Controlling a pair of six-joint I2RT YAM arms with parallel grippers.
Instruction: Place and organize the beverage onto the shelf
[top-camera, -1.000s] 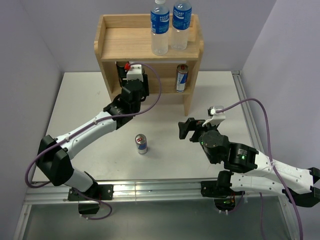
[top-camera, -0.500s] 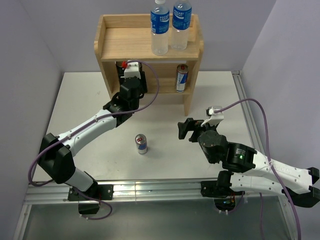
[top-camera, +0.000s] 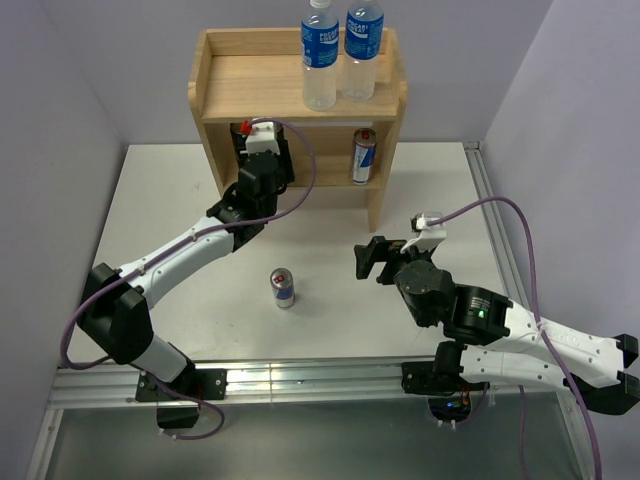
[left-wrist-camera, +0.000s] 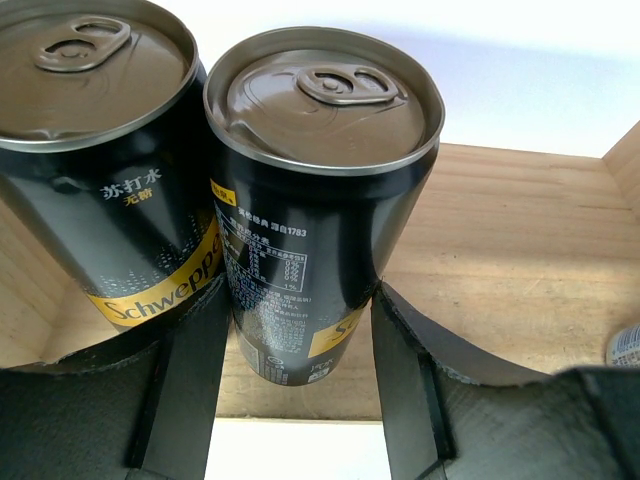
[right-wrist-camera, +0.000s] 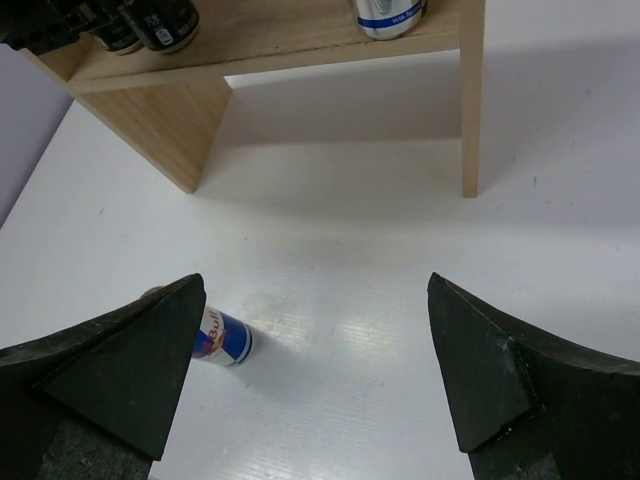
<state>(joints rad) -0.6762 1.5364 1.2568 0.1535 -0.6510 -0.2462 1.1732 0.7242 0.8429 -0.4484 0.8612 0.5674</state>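
On the lower tier: the left pincer (left-wrist-camera: 292, 310) is pinched on a black can (left-wrist-camera: 320, 200), one finger down each flank. The can stands upright over the lower board (left-wrist-camera: 500, 240) of the shelf (top-camera: 255, 85), towards its left end.
Neighbour: a second black can (left-wrist-camera: 100, 170) stands just to the left, nearer the side panel. Whether the two cans touch I cannot tell.
Base contact: the fingers hide the held can's foot, so I cannot tell if it rests on the wood.
Risk, letting go: if the foot is off the board, a release would probably drop the can and rock it into its neighbour.
Risk, spreading: the left finger sits in the narrow space beside the second can, so opening wide could shove that can over.
Risk, backing out: a dragging finger could pull the can off the front edge.
Risk, headroom: the wrist is under the top board, so lifting early could strike it.
Left arm (top-camera: 190, 250): stretched diagonally from the near-left base, wrist pushed into the shelf opening.
Right arm: folded low at the near right, with the right pincer (right-wrist-camera: 316, 283) spread wide, empty and hovering over the table (top-camera: 180, 200).
Left to place: a Red Bull can (top-camera: 283, 287) stands alone on the table, well apart from the shelf.
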